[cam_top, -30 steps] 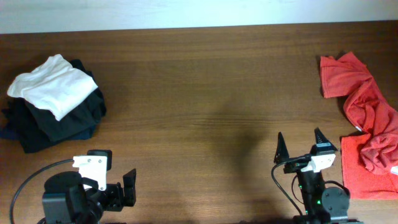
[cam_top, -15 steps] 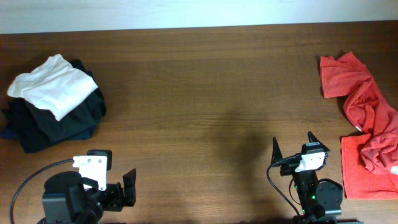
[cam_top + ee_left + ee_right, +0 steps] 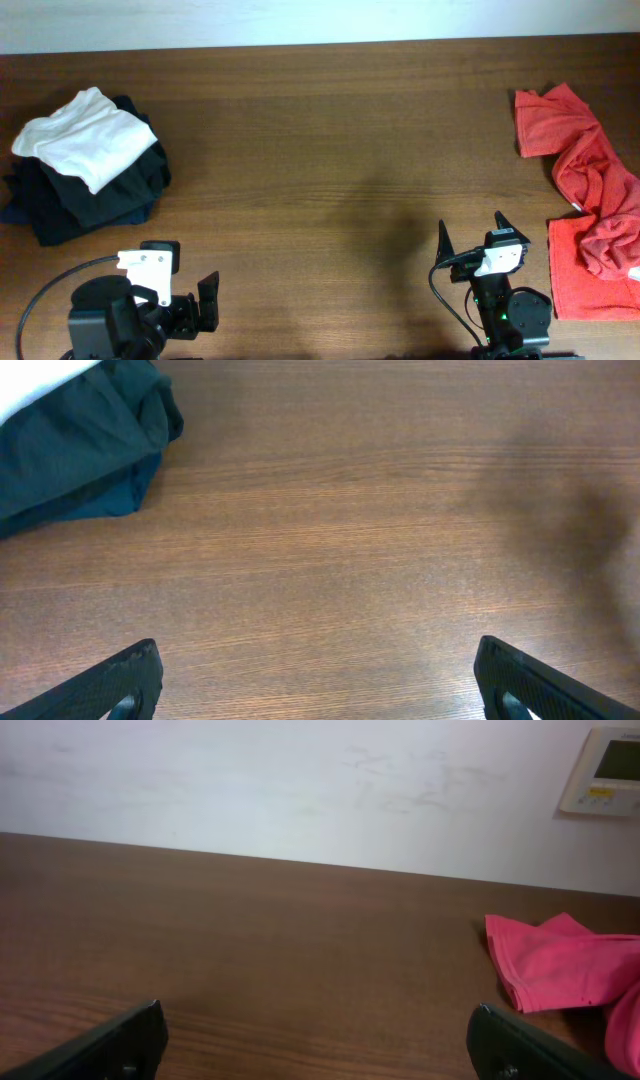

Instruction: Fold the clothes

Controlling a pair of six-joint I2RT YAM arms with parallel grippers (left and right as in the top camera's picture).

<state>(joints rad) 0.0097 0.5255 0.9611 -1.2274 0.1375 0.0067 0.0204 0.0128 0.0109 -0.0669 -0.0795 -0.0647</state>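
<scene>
Red garments (image 3: 590, 200) lie crumpled on table (image 3: 320, 150), unfolded; white-topped dark stack (image 3: 85, 165) looks done. We see left arm (image 3: 110, 320), right arm (image 3: 510, 315) idle, jaws spread, empty.

Over at ten o'clock sits a neat stack (image 3: 95, 190), white shirt (image 3: 85, 135) on top of dark garments (image 3: 110, 205); at three o'clock, red clothes (image 3: 595, 170) sprawl crumpled.
</scene>
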